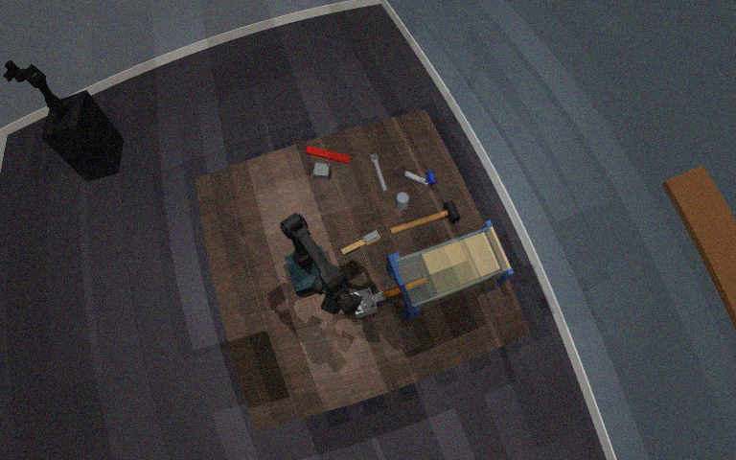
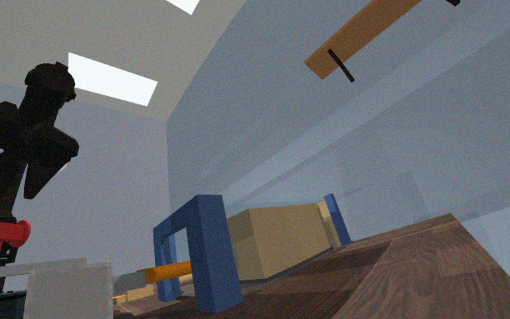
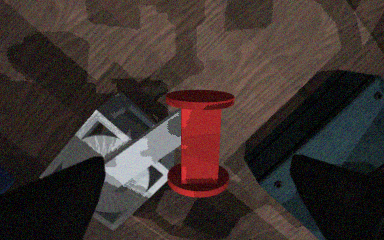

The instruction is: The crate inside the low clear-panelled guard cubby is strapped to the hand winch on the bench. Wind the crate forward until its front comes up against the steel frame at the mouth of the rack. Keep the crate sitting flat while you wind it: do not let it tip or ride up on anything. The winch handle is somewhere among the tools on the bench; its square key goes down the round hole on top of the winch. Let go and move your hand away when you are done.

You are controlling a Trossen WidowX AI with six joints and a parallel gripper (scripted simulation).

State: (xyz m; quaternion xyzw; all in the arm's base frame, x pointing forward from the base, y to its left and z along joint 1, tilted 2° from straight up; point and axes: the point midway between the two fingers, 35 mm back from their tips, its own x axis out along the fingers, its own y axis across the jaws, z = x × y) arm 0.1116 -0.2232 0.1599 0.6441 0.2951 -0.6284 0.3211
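Winch handle (image 2: 14,232) (image 3: 201,142) is lying below wide-open, empty pincer (image 1: 340,301) (image 2: 30,192) (image 3: 200,165), grip axis running crosswise to finger gap, nearer worktop's (image 1: 353,387) (image 2: 421,263) lower edge (top view).
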